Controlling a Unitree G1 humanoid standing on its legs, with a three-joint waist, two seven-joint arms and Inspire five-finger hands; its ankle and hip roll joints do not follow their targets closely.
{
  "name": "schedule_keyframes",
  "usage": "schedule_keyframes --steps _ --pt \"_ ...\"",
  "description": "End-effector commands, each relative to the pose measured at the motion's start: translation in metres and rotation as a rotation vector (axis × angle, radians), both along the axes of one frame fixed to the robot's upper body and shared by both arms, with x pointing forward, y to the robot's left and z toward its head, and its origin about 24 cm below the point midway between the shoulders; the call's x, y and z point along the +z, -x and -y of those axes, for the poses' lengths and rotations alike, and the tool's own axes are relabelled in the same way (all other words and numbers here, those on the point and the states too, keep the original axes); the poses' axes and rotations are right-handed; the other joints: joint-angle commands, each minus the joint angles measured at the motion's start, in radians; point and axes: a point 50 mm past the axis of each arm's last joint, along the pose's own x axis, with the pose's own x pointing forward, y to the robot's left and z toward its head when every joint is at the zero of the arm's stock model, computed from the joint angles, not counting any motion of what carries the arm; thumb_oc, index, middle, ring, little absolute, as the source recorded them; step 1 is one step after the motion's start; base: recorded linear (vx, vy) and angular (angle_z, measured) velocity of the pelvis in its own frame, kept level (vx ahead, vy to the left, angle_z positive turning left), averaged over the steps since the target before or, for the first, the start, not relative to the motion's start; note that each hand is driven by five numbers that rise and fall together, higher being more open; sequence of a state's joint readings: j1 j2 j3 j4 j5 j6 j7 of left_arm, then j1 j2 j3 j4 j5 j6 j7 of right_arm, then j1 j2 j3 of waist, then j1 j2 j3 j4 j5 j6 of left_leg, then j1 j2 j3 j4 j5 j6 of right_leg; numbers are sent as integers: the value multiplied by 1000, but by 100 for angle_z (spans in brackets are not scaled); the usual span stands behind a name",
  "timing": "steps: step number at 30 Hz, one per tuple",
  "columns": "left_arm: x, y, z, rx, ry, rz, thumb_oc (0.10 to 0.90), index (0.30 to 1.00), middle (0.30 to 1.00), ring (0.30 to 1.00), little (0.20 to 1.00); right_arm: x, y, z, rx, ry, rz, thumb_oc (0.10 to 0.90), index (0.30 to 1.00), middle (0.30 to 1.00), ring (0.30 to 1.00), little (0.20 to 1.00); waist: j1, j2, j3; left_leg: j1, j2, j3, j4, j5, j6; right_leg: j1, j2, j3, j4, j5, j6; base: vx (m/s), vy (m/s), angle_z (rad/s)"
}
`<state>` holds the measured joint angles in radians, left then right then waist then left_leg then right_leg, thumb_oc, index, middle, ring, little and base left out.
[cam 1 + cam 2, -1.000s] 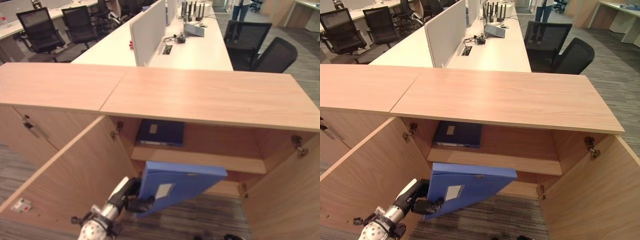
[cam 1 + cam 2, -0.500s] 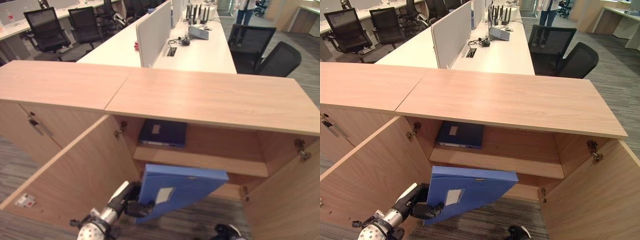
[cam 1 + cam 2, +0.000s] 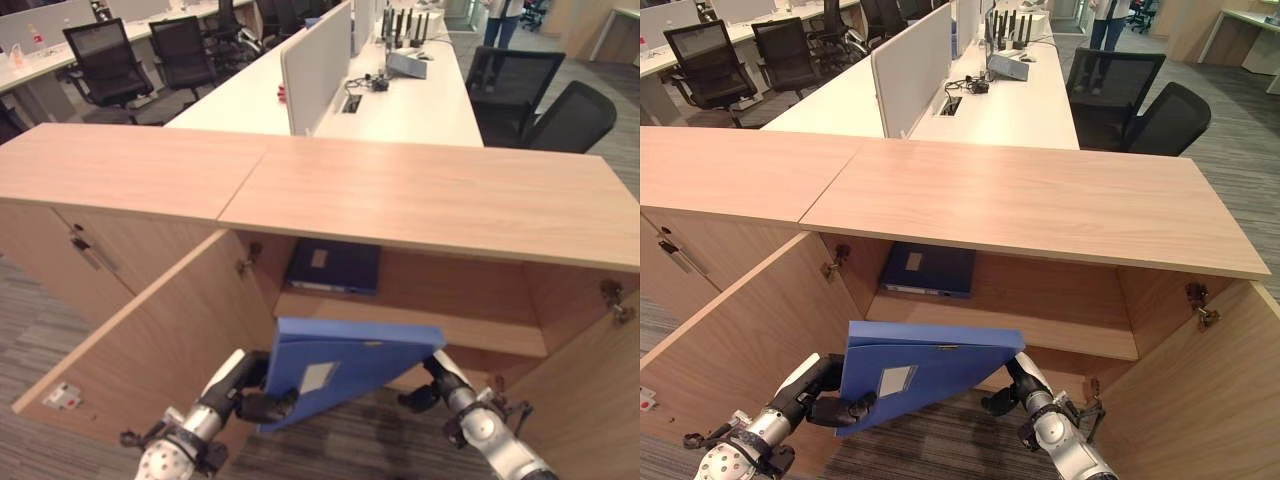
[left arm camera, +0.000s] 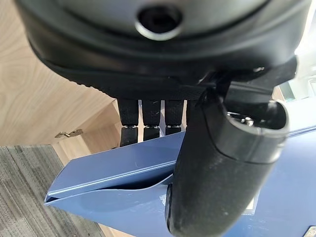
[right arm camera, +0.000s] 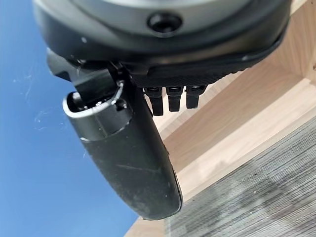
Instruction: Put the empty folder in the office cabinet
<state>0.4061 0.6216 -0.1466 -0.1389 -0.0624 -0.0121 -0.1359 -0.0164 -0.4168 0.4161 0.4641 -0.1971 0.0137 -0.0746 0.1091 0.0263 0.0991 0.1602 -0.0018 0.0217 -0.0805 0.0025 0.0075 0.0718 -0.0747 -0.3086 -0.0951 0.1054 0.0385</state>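
- Gripping the blue folder (image 3: 345,365) by its lower left corner, the left hand (image 3: 250,390) has its thumb curled over the labelled front face while its fingers (image 4: 143,121) run behind the back panel, so the folder sits pinched between thumb and fingers.
- The left wrist view shows the folder's edge just past the fingertips, the thumb pressed flat on the blue cover.
- The right hand (image 3: 1008,385) sits at the folder's lower right corner, mostly in plain view beside the panel; its thumb (image 5: 133,158) lies alongside the blue surface, and its fingers (image 5: 170,98) point straight toward the cabinet's lower compartment.
- The right hand is open and does not clamp the folder; at most it rests against it.
- The folder hangs tilted between the two hands, in front of the open cabinet (image 3: 430,200), below its shelf (image 3: 1040,325) and above the carpet.
- A dark blue binder (image 3: 333,267) lies flat on the shelf, well beyond the fingers.
- The left cabinet door (image 3: 150,340) stands open beside the left hand.
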Motion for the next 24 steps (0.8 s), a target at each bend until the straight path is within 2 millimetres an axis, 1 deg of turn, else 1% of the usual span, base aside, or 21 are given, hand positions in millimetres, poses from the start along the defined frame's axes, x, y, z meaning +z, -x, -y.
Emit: schedule_keyframes --steps 1,2,3,5,6,7,11,12,13,14,17,18,21,24 --pt "54 -24 11 -113 -23 317 400 300 300 300 300 40 -33 -11 90 -5 208 800 900 900 900 900 -11 -37 -8 26 -11 -28 -7 -85 -15 52 -31 -5 8 -72 67 0 0 0" --pt "53 -24 8 -103 -39 313 400 300 300 300 300 36 -29 -7 87 6 178 800 900 900 900 900 -12 -37 -9 25 -12 -29 -7 -85 -15 52 -31 -5 8 -73 66 0 0 0" --pt "53 -24 8 -103 -40 313 400 300 300 300 300 36 -29 -7 87 6 178 800 900 900 900 900 -12 -37 -10 24 -12 -29 -7 -85 -15 52 -31 -5 8 -73 66 0 0 0" --pt "50 -23 3 -78 -69 303 400 300 300 300 300 27 -21 1 68 30 121 800 900 900 900 900 -12 -39 -11 23 -11 -31 -7 -85 -15 53 -31 -7 8 -74 65 0 0 0" --pt "48 -21 -4 -54 -107 293 400 300 300 300 300 18 -13 11 42 54 69 800 900 900 900 900 -10 -40 -11 22 -12 -33 -7 -85 -15 53 -31 -8 8 -75 65 0 0 0" --pt "48 -20 -4 -54 -107 293 400 300 300 300 300 18 -13 11 42 54 68 800 900 900 900 900 -11 -40 -12 22 -12 -33 -7 -85 -15 53 -31 -8 8 -75 65 0 0 0" --pt "48 -14 -17 -16 -168 275 400 300 300 300 300 -1 5 35 -24 118 -60 800 900 900 900 900 -8 -43 -12 19 -14 -36 -7 -85 -15 53 -31 -12 8 -76 65 0 0 0" --pt "51 -12 -24 2 -200 277 400 300 300 300 300 -13 17 47 -75 142 -148 800 900 900 900 900 -6 -44 -13 17 -14 -39 -7 -85 -15 52 -31 -14 8 -76 64 0 0 0" --pt "51 -12 -24 2 -201 276 400 300 300 300 300 -13 17 47 -74 141 -148 800 900 900 900 900 -6 -45 -13 17 -14 -39 -7 -85 -15 52 -31 -15 8 -76 64 0 0 0" --pt "52 -11 -27 6 -213 274 400 300 300 300 300 -20 22 51 -94 143 -187 800 900 900 900 900 -5 -46 -13 16 -14 -40 -7 -85 -15 51 -31 -16 8 -76 64 0 0 0" --pt "61 -6 -37 9 -279 276 400 300 300 300 300 -39 41 71 -186 184 -334 800 900 900 900 900 7 -50 -14 12 -12 -47 -7 -83 -16 51 -30 -17 8 -75 64 0 0 0" --pt "61 -5 -37 10 -280 276 400 300 300 300 300 -39 40 70 -185 183 -333 800 900 900 900 900 6 -51 -14 12 -12 -46 -7 -83 -16 51 -30 -17 8 -75 64 0 0 0" --pt "68 -1 -42 8 -305 281 400 300 300 300 300 -38 38 83 -261 190 -330 800 900 900 900 900 10 -51 -13 10 -12 -46 -7 -83 -16 49 -28 -15 8 -73 65 0 0 0" --pt "69 2 -46 1 -320 265 400 300 300 300 300 -28 29 92 -292 196 -282 800 900 900 900 900 10 -52 -12 9 -13 -43 -7 -83 -15 47 -27 -12 8 -73 65 0 0 0"
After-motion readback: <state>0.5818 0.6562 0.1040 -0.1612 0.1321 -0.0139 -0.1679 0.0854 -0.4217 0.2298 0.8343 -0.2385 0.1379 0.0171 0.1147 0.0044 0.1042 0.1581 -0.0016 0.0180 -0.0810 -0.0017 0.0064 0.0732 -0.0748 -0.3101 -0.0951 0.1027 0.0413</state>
